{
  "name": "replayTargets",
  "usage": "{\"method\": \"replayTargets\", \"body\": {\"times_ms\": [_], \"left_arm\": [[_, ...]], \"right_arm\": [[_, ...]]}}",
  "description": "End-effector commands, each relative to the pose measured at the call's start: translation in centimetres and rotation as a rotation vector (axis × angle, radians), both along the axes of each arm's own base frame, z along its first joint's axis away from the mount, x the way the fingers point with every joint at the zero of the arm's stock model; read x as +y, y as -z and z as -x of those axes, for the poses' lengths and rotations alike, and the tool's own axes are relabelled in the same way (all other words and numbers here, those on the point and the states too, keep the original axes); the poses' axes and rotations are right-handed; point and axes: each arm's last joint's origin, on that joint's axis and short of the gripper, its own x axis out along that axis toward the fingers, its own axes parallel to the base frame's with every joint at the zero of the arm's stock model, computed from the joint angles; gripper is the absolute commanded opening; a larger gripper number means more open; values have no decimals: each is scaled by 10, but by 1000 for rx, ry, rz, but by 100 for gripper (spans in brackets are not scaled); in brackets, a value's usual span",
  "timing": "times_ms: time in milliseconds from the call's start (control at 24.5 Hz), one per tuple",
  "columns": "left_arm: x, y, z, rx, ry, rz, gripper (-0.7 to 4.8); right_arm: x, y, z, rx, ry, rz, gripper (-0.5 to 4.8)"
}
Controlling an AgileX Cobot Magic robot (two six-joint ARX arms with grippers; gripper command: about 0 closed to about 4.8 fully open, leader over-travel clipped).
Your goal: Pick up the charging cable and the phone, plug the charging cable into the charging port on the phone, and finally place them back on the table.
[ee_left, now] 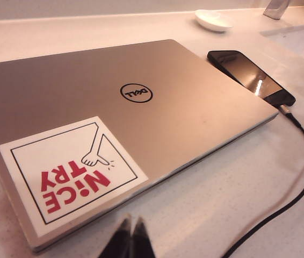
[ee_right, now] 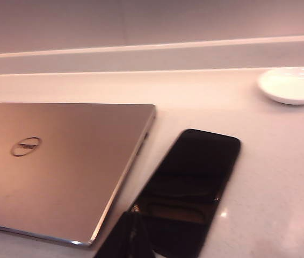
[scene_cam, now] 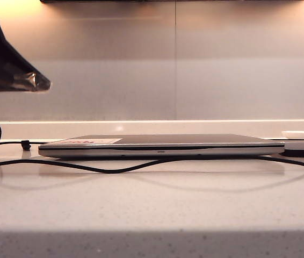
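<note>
The black phone (ee_left: 251, 77) (ee_right: 192, 185) lies flat on the table (ee_left: 205, 204), close beside the closed laptop's edge. The black charging cable (ee_left: 302, 177) has its silvery plug (ee_left: 285, 110) at the phone's end, seemingly seated in the port. In the exterior view the cable (scene_cam: 114, 169) trails along the table (scene_cam: 152, 215) in front of the laptop. My left gripper (ee_left: 132, 223) is shut and empty, hovering off the laptop's stickered corner. My right gripper (ee_right: 133, 216) is shut and empty, above the gap between laptop and phone.
A silver-grey closed laptop (scene_cam: 157, 145) (ee_left: 114, 123) (ee_right: 60, 161) fills the middle. A small white dish (ee_right: 293, 85) (ee_left: 214, 20) sits behind the phone. A sink basin (ee_left: 302, 35) lies at the far corner. A dark arm part (scene_cam: 7, 64) hangs at the exterior view's upper left.
</note>
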Motion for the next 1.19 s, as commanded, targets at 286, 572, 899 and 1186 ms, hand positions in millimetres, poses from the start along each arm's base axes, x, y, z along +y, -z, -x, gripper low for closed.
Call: {"method": "replayTargets", "body": {"times_ms": [286, 572, 899, 1186], "left_arm": [[0, 5, 1, -47, 5, 15, -6], [0, 3, 0, -73, 7, 21, -6], [0, -6, 0, -160, 8, 57, -6], [46, -4, 11, -323, -268, 63, -6]], "right_arm": [[1, -1, 23, -194, -22, 3, -5], [1, -1, 23, -193, -20, 3, -5], [1, -1, 23, -193, -20, 3, -5], [1, -1, 23, -193, -20, 3, -5]]}}
